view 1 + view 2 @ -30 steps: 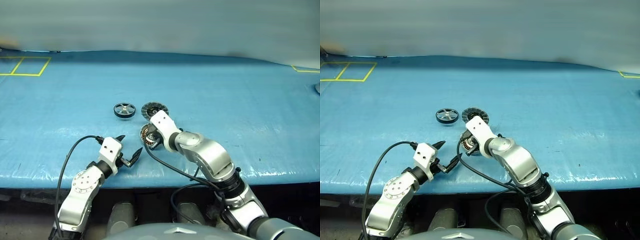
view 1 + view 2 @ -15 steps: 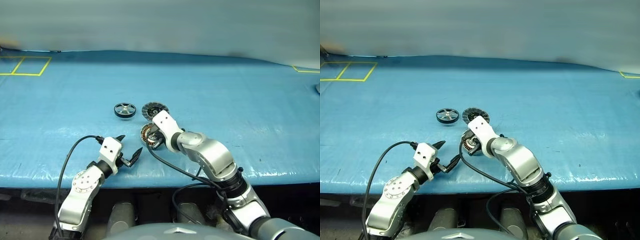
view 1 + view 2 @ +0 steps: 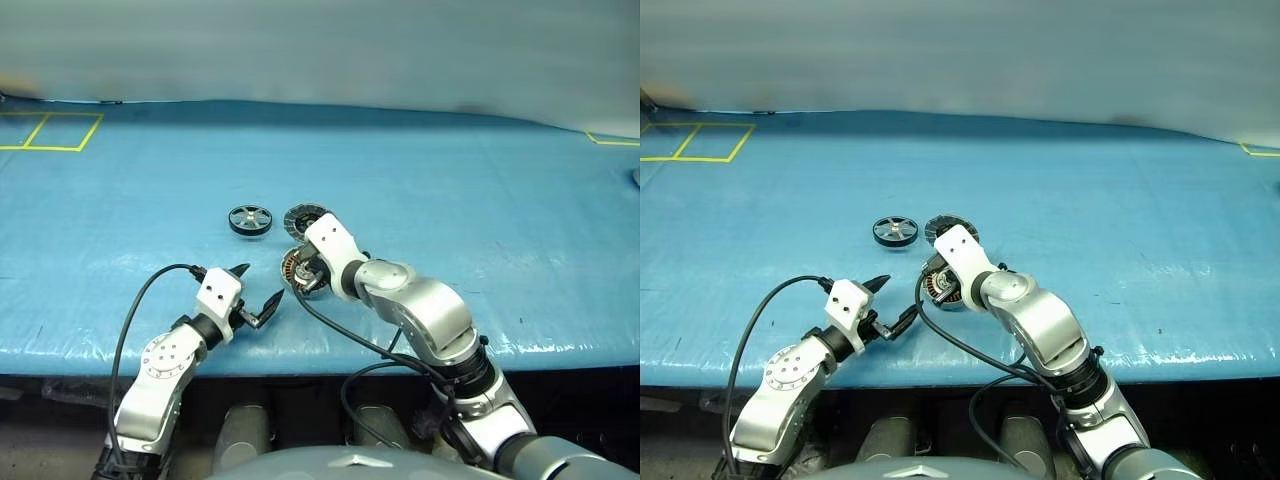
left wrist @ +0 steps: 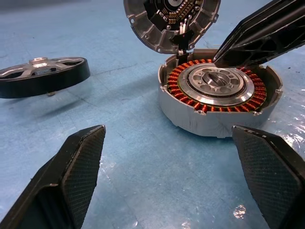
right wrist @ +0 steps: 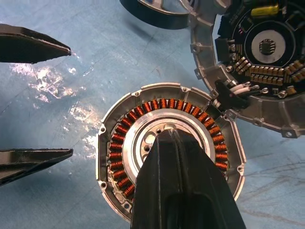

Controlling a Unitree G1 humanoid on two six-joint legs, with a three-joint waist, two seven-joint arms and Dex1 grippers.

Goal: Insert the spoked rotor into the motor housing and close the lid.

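Observation:
The motor housing (image 5: 119, 143), a silver shell with copper windings, lies open on the blue table, just in front of my left gripper. My right gripper (image 5: 167, 138) is shut with nothing in it, its tips right over the housing's grey centre. Beyond the housing lies the lid (image 3: 305, 217), inner face up and joined to it by short wires. The spoked rotor (image 3: 249, 219), a black ring with silver spokes, lies flat to the left of the lid. My left gripper (image 3: 260, 284) is open and empty near the table's front, pointing at the housing (image 4: 219, 90).
The blue sheet covers the whole table (image 3: 450, 180); its front edge (image 3: 300, 362) runs just under both arms. Yellow tape squares (image 3: 50, 132) mark the far left corner, and a yellow mark (image 3: 610, 138) the far right. A black cable (image 3: 135, 310) loops off my left wrist.

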